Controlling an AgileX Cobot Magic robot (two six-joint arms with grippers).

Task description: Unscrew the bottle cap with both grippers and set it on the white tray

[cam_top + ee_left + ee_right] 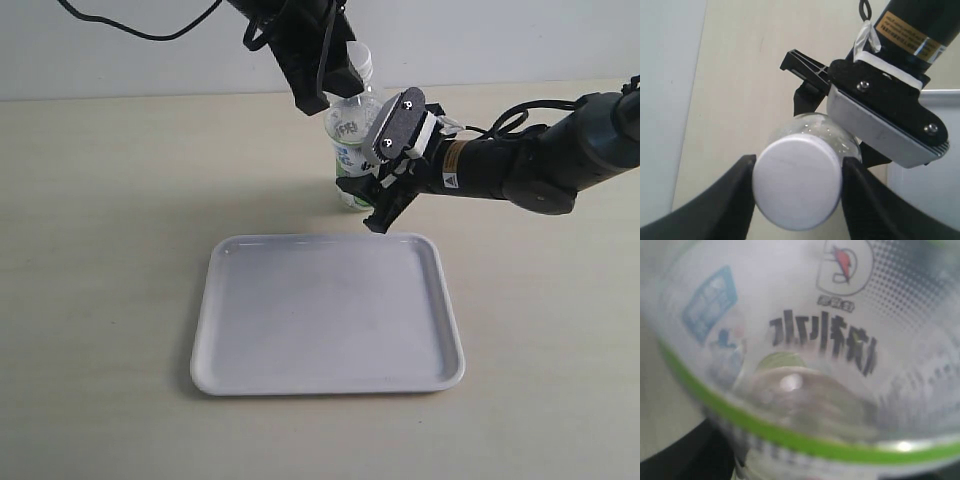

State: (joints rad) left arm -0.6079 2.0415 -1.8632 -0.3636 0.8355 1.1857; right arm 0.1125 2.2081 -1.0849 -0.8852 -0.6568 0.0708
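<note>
The bottle [348, 135] stands upright on the table just behind the white tray [330, 320]. My left gripper [330, 88] comes down from above. In the left wrist view it [797, 185] is shut on the bottle cap [797, 182], with both dark fingers touching the cap's sides. The cap sits on the clear bottle [840, 132]. My right gripper [385, 170] reaches in from the right and is shut on the bottle's body, grey jaw plate [880, 125] on one side. The label [840, 340] fills the right wrist view.
The tray's far rim lies directly in front of the bottle's base, and its corner [930, 210] shows in the left wrist view. The right arm [540, 165] stretches across the table's right side. A pale wall [150, 60] runs behind the table.
</note>
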